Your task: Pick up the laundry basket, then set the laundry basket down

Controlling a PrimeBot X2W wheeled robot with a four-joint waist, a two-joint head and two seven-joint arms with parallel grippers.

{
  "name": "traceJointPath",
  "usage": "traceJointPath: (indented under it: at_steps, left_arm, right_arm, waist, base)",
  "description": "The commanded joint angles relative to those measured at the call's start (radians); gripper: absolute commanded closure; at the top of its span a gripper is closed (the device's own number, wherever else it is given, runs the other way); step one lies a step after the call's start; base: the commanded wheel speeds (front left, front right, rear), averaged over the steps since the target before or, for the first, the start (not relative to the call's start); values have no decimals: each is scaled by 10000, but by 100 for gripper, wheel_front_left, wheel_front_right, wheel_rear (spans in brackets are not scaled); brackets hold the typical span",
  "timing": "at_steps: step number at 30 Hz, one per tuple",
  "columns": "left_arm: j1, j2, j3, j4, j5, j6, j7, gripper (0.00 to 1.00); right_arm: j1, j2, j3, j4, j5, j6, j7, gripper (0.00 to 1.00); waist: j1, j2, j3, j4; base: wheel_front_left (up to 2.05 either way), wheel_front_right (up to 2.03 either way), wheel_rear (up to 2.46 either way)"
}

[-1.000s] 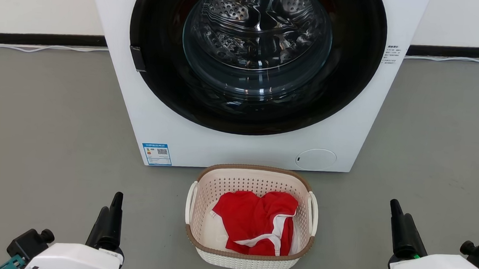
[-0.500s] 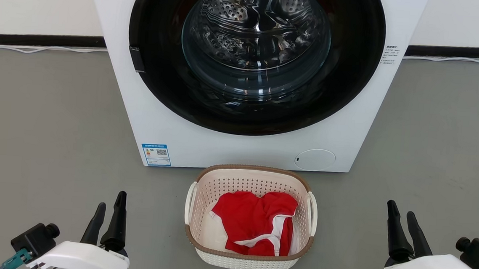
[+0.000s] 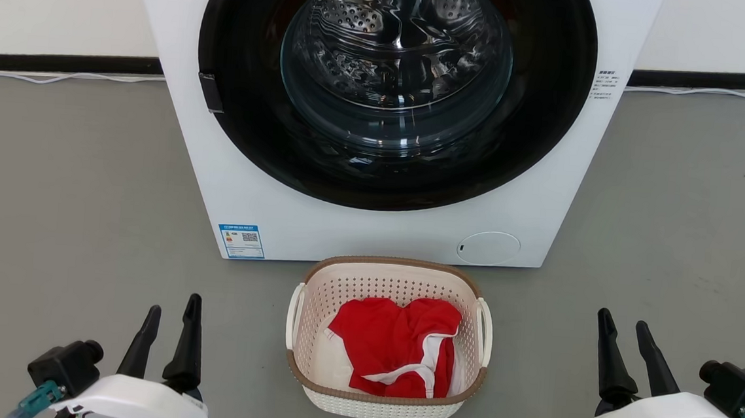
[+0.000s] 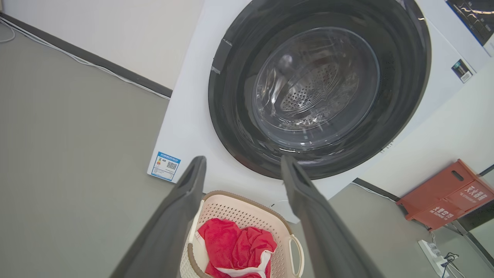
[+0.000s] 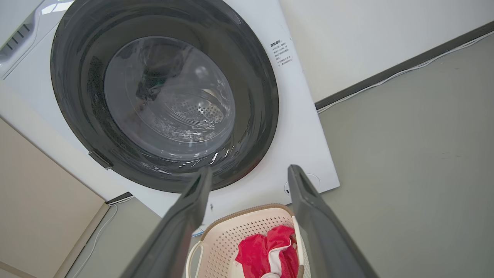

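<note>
The laundry basket (image 3: 385, 408) stands upright on the grey floor (image 3: 73, 181) just in front of the washing machine (image 3: 357, 234), centred below its round dark door (image 3: 549, 116), with no floor showing between the two. A crumpled red garment with white trim (image 3: 389, 344) lies inside it, and its two white loop handles (image 3: 293, 315) hang free. Farther out from the washing machine than the basket's front wall, the left pincer (image 3: 174, 303) sits off the machine's left corner and the right pincer (image 3: 622, 318) off its right corner. Each has its two dark fingers spread apart, pointing toward the machine and holding nothing. A blue label (image 3: 241, 240) sits at the washing machine's lower left corner.
</note>
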Motion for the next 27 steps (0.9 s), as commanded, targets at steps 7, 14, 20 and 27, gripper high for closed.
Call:
traceJointPath:
  at_steps: [7,14,20,27]
  left_arm:
    - [-54,180,127,-312,1076,29,-286,0]
    - [-11,201,163,-345,1954,28,-492,0]
    - [105,210,184,-361,2706,30,-668,0]
    - [198,203,186,-397,3571,48,-874,0]
  right_arm:
    - [-461,-196,206,-79,-1075,54,-355,0]
    - [-503,-228,248,16,-2012,58,-562,0]
    - [-499,-268,268,157,-2866,62,-738,0]
    - [-543,-294,200,325,-3834,66,-946,0]
  waist:
    - [0,0,7,-17]
    - [0,0,10,-73]
    - [0,0,-49,-137]
    - [0,0,-46,-205]
  base:
    - [0,0,0]
    - [0,0,0]
    - [0,0,0]
    - [0,0,0]
